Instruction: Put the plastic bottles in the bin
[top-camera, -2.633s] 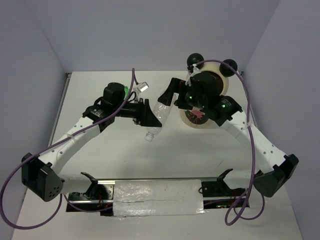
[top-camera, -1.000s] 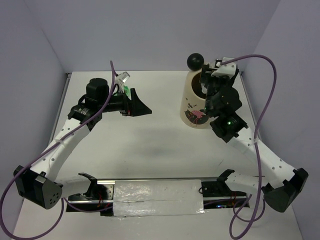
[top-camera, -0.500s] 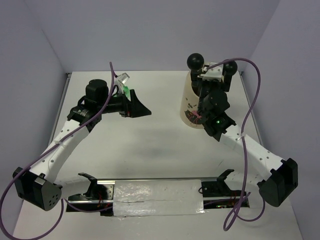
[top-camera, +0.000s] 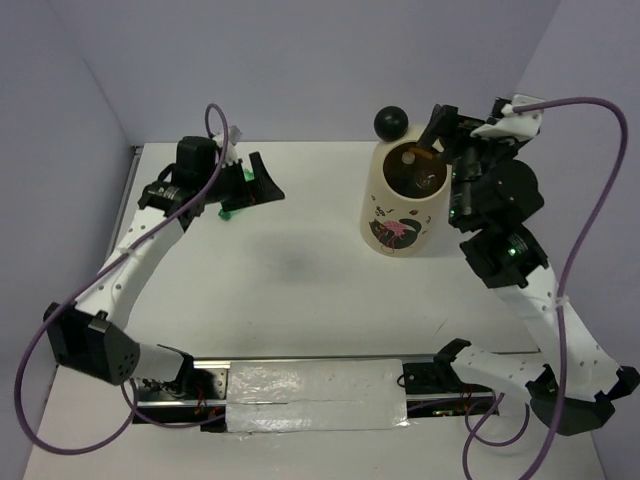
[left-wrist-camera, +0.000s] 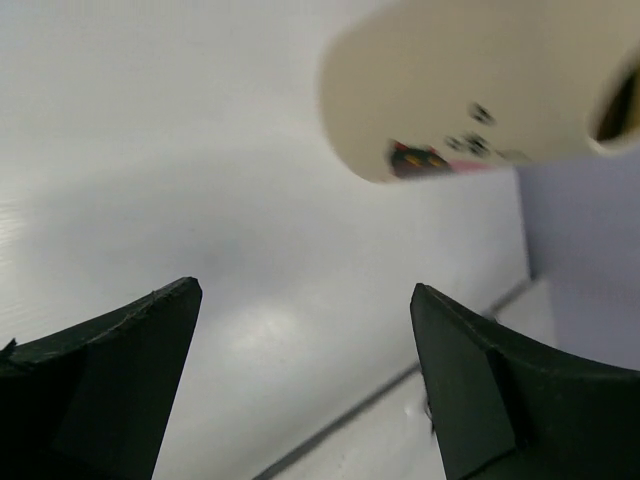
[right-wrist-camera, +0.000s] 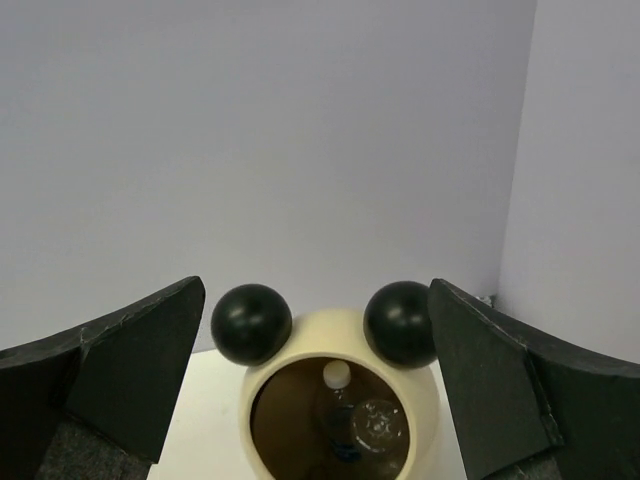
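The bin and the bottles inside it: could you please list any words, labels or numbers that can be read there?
No text can be read.
Bin: its pink and black print is too small and blurred; no letters can be made out.
Bottles in the bin: no label is legible.

A wide stretch of bare white desk (top-camera: 300, 290) lies open between the left arm (top-camera: 135, 250) and the bin (top-camera: 400, 215), running from the near rail (top-camera: 310, 385) to the far wall (top-camera: 300, 70). The bin blocks the far right corner, two black ball ears (right-wrist-camera: 250, 322) rising from its rim. The right claw (right-wrist-camera: 316, 282), spread wide, hangs above it. Bottles (right-wrist-camera: 365, 425) sit deep inside the bin's mouth. The left claw (left-wrist-camera: 305, 288), spread, frames bare desk.
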